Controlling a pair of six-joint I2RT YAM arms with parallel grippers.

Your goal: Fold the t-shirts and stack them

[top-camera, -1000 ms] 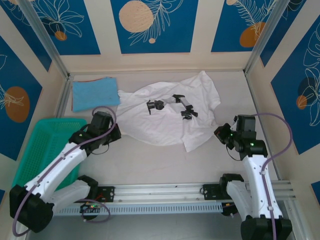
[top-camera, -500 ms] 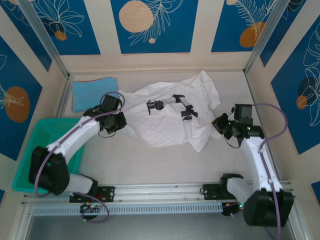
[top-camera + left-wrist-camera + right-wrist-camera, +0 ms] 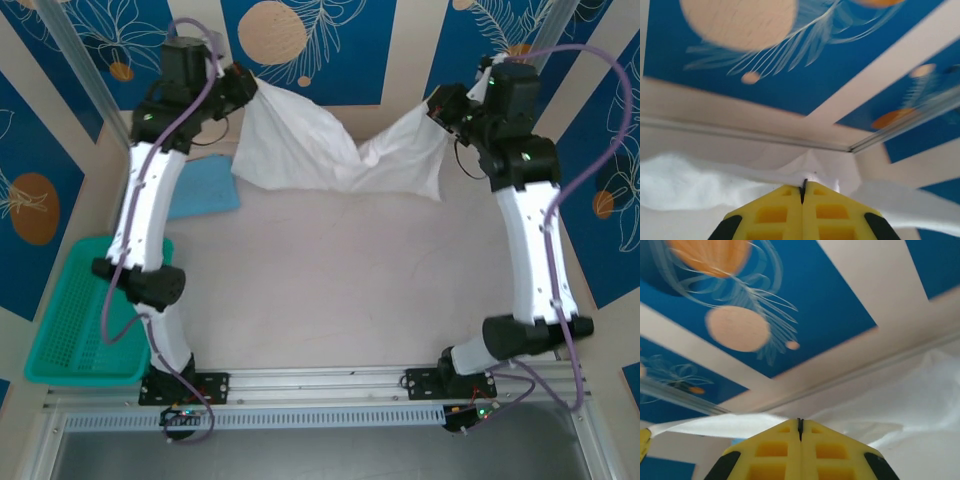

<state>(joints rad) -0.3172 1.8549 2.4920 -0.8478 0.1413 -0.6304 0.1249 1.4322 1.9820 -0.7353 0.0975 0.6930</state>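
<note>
1. Nearest the arm bases, the table lies bare across its middle. I judge that stretch to be the place where the spread cloth should be laid down for folding.
2. At the near left, the teal basket sits off to the side, apart from both shirts and out of the working area.
3. Farther back on the left, the light-blue t-shirt lies flat as a neat rectangle, partly under the left arm. It looks already folded, so it likely serves as the base of the stack.
4. Beyond it, the white t-shirt hangs in the air between the two raised arms. It sags to a V in the middle, with its lower edge dangling over the far part of the table. Holding it high and wide lets its weight pull the wrinkles out.
5. At the cloth's upper corners, the left gripper and the right gripper stand well apart. Both sets of jaws are clenched on white fabric, and each wrist view shows yellow fingers pressed together with cloth at the tips.
</note>
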